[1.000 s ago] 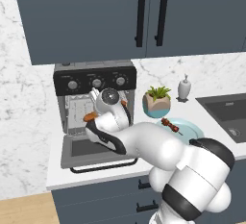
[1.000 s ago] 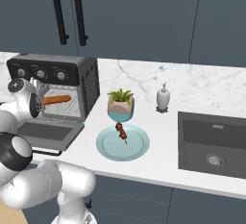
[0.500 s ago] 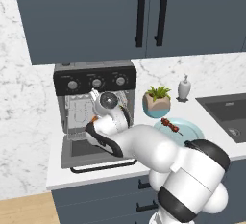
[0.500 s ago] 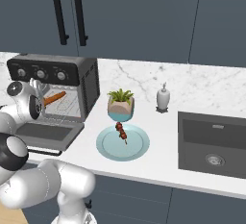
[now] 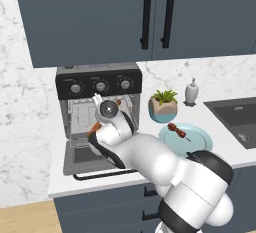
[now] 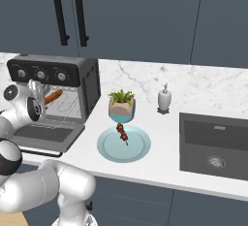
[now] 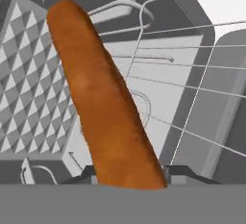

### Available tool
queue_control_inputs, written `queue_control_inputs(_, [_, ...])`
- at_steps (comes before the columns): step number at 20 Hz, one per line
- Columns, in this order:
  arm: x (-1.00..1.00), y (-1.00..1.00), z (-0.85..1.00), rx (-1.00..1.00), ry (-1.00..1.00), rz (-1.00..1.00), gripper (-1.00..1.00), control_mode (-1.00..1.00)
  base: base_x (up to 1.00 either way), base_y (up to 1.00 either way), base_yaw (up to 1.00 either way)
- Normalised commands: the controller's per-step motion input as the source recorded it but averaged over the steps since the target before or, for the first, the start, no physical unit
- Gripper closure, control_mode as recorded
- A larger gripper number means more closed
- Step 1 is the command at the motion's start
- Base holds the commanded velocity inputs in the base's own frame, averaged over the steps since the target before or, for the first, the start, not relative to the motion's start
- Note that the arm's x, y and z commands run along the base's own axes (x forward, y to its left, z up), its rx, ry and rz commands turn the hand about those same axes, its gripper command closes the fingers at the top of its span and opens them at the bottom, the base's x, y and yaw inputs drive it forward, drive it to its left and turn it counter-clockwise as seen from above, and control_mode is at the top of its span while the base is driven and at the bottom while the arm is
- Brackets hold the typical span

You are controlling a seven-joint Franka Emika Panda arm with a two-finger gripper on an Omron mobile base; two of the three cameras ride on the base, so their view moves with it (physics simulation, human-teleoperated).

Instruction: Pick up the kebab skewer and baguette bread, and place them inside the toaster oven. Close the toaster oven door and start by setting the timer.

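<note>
Glossy white arm (rounded segments), dark joints
</note>
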Motion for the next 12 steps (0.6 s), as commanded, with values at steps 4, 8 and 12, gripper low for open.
queue_control_inputs(4, [0.27, 0.15, 0.09, 0.05, -0.07, -0.05, -1.00, -1.00, 0.00, 0.00, 0.00])
queue_control_inputs(8, [0.08, 0.05, 0.19, 0.05, -0.08, -0.03, -1.00, -1.00, 0.00, 0.00, 0.00])
queue_control_inputs(12, [0.00, 0.05, 0.20, 0.05, -0.04, -0.03, -1.00, -1.00, 0.00, 0.00, 0.00])
